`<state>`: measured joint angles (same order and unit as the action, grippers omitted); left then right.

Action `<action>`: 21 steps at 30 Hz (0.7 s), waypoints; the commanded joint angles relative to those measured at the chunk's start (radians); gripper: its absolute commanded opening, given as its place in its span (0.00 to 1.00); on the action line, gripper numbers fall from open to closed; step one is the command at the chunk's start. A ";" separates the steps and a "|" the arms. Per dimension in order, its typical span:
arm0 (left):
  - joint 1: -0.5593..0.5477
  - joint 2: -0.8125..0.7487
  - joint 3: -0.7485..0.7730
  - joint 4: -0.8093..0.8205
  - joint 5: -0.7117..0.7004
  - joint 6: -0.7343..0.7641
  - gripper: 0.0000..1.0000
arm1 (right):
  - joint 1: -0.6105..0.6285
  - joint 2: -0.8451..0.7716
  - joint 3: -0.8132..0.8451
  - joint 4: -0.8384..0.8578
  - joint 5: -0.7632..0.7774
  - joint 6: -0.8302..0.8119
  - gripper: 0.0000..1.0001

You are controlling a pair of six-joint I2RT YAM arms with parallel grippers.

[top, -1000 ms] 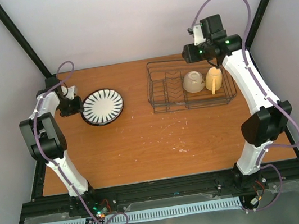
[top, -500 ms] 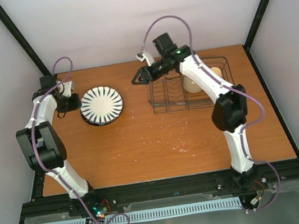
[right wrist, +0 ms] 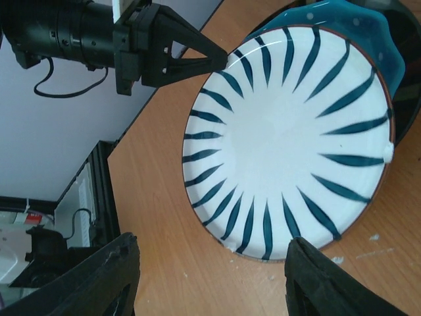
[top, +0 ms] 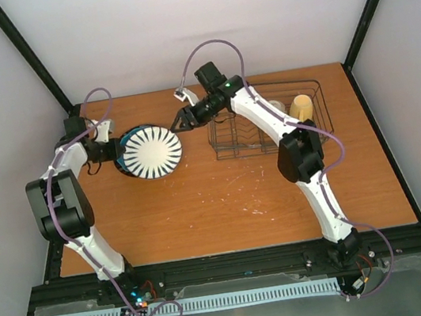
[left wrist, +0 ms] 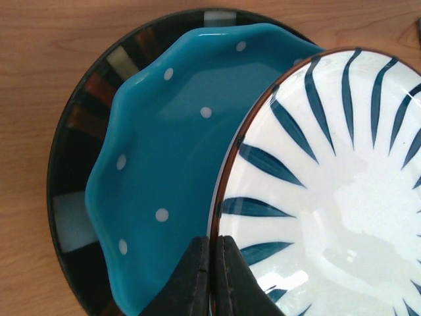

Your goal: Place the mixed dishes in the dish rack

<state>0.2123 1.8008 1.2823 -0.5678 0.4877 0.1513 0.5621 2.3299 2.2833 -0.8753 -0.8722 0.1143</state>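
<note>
Where the left gripper (top: 115, 149) pinches its left rim, fingers closed tight on the edge, the white plate with dark radial stripes (top: 151, 153) sits at the far left of the table, well apart from the dish rack. It lies off-centre over a teal plate (left wrist: 171, 164), towards the rack side, so a crescent of teal shows.

From overhead, that teal is only a thin blue sliver. The left wrist camera, close up, shows more: the teal plate has a wavy rim and white dots, and it rests on a larger dark plate (left wrist: 72, 197) with coloured blocks round its rim. The right wrist camera looks across the striped plate from the other side. There the left gripper's black tips meet on the far rim, and the right arm's own fingers (right wrist: 108, 276) are spread wide at the bottom corners with nothing between them. From above, the right gripper (top: 178, 121) hangs open just beside the plate's far right edge; I cannot tell whether it touches.

The dish rack (top: 233, 140), made of dark thin wire, stands at the far right. In it are a small white bowl (top: 275, 106), mostly hidden behind the right arm, and a pale yellow mug (top: 301, 108) beside it.

The table (top: 202, 207) is orange-brown wood with pale scuffs near the middle. Plain pale walls and black frame posts (top: 28, 54) enclose it.
</note>
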 commanded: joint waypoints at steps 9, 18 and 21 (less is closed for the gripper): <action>0.057 0.095 0.102 0.121 0.125 0.022 0.01 | 0.099 0.123 0.046 -0.069 0.178 0.003 0.60; 0.078 0.123 0.116 0.145 0.164 0.008 0.01 | 0.108 0.154 0.074 -0.118 0.341 0.015 0.60; 0.078 0.127 0.114 0.155 0.178 0.003 0.01 | 0.108 0.169 0.096 -0.119 0.351 0.033 0.60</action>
<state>0.2855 1.9236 1.3510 -0.4679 0.5930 0.1581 0.6693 2.4741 2.3211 -0.9691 -0.5858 0.1265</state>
